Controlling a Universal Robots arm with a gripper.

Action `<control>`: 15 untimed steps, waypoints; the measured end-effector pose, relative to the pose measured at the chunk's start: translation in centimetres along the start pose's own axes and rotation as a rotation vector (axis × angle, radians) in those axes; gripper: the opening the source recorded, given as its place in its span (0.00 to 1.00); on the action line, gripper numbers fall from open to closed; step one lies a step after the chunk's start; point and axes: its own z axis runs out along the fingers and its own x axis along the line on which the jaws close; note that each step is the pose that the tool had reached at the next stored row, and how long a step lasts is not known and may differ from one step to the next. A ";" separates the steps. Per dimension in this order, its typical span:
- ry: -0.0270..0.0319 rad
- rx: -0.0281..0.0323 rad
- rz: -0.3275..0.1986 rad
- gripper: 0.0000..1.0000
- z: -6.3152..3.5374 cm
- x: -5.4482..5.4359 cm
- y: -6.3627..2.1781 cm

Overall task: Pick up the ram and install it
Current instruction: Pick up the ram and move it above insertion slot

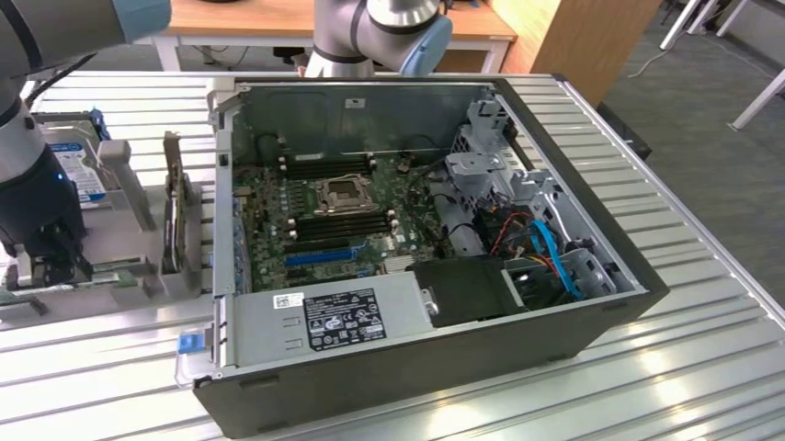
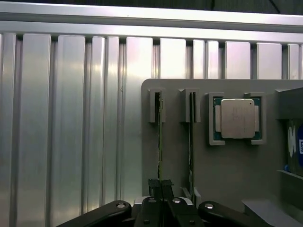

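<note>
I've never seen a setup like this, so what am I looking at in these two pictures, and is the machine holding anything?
It is a robot arm with a two-fingered claw at its end. One picture comes from a camera off the arm and looks over a slatted metal table with an open computer case. The arm reaches down at that view's left. The other comes from a camera on the wrist, looking past the claw at a grey holder. The holder carries two thin sticks on edge in slots, a square processor and a hard drive. The claw is pinched on one stick, the ram, which sits in its slot. The second stick stands beside it.
</note>
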 end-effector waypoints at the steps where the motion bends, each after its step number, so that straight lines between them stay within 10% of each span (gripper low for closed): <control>1: 0.0000 0.0000 0.000 0.11 -0.30 0.0 0.01; 15: 0.0001 0.0000 0.000 0.11 -5.53 -0.2 0.14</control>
